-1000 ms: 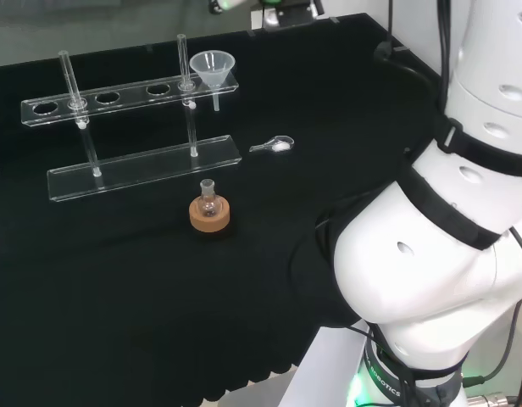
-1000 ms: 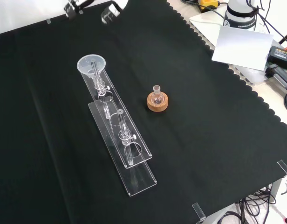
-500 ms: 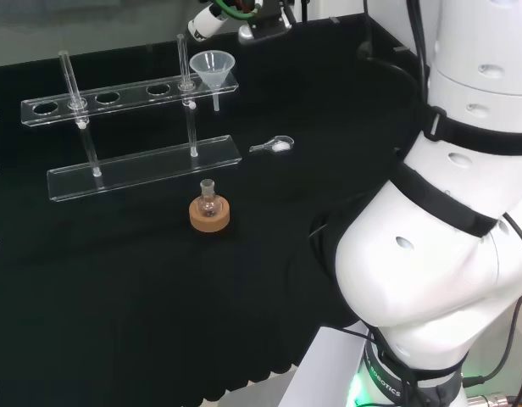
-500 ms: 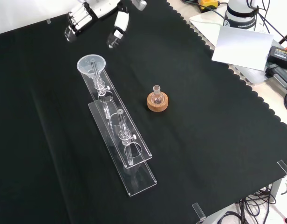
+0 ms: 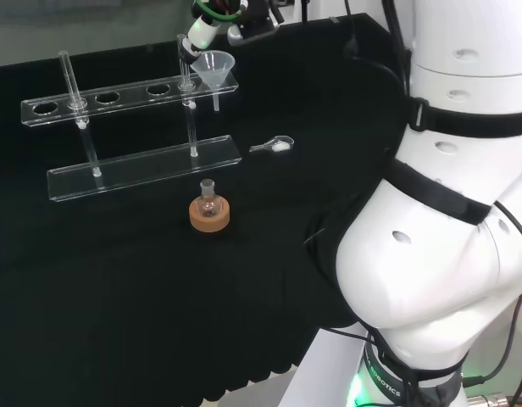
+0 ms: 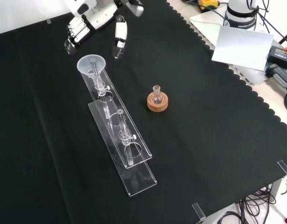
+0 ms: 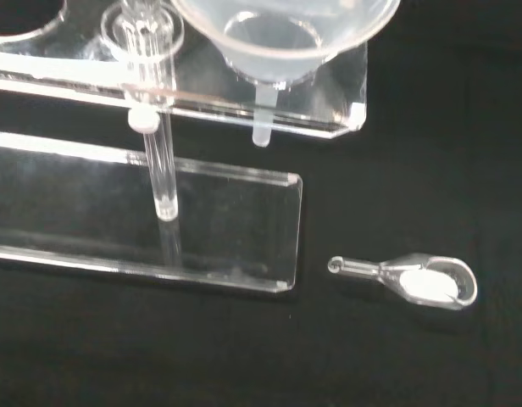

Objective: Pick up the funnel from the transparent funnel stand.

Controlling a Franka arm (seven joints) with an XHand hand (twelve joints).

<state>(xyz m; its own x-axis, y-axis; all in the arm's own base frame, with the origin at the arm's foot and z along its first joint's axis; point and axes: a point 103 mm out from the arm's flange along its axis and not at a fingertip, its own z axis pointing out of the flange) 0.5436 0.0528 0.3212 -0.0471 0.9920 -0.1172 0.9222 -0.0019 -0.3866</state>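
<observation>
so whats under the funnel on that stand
The funnel sits in the end hole of the stand's upper shelf; its stem pokes through and hangs free. Below lies bare black cloth, just past the base plate. The hole's rim is hidden by the funnel bowl.

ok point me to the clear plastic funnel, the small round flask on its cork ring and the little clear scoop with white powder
clear plastic funnel (image 6: pixel 91 65), front view, on its wide rim
small round flask (image 5: pixel 209 202), head view, on its glass bulb above the cork ring
little clear scoop (image 7: pixel 430 282), wrist view, on its bowl holding white powder
</observation>
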